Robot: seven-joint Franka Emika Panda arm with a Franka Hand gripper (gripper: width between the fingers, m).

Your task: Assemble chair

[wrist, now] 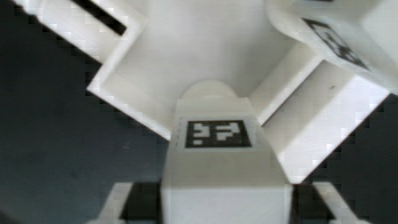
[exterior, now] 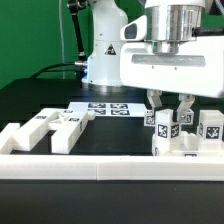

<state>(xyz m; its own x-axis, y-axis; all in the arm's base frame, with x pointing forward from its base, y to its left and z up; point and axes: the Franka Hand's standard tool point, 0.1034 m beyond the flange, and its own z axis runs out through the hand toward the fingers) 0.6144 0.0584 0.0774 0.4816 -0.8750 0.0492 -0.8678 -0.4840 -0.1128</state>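
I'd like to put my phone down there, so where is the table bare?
Bare black table lies between the loose parts on the exterior view's left and the chair pieces on its right, in front of the marker board. The right is crowded: the end effector hangs right over those pieces.

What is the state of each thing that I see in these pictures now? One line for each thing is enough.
gripper: lowered, one finger on each side of the tagged piece; it clamps the piece.
tagged piece: standing between the fingers.
half-built chair: standing at the exterior view's right.
loose parts: lying apart from the gripper, at the exterior view's left.
marker board: lying flat.
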